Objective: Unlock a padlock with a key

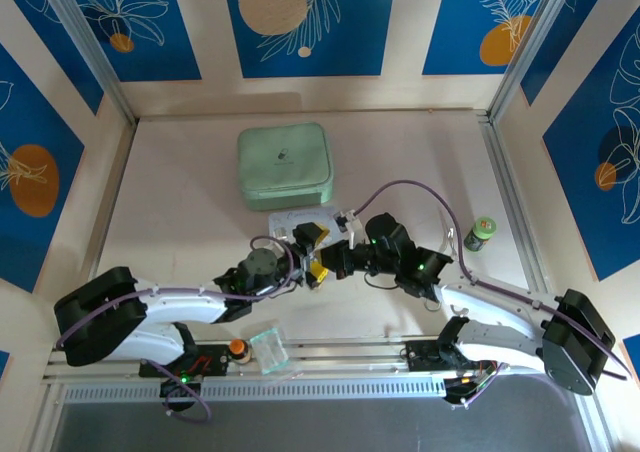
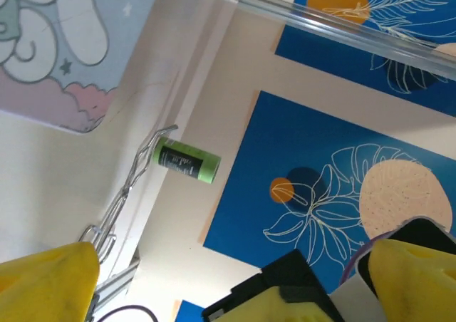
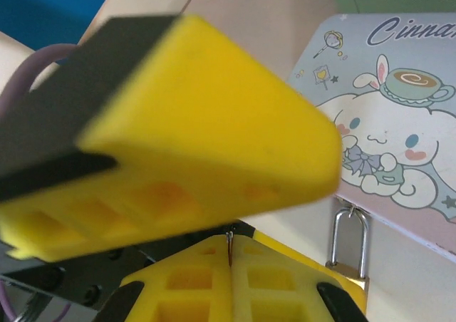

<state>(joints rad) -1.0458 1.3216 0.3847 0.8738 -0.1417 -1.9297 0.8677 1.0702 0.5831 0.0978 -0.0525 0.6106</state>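
right tool (image 3: 229, 263) is clamped shut on just a sliver of the key (image 3: 229, 245), left tool (image 1: 317, 253) gapes empty, and the padlock (image 3: 348, 254) hangs by its shackle from the edge of the cartoon tin (image 3: 399, 144), so one poke probably swings it.

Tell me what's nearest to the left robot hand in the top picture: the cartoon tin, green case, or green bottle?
1. Cartoon tin, just beyond the left hand.
2. Green case, behind the tin.
3. Green bottle, far off on the right side.
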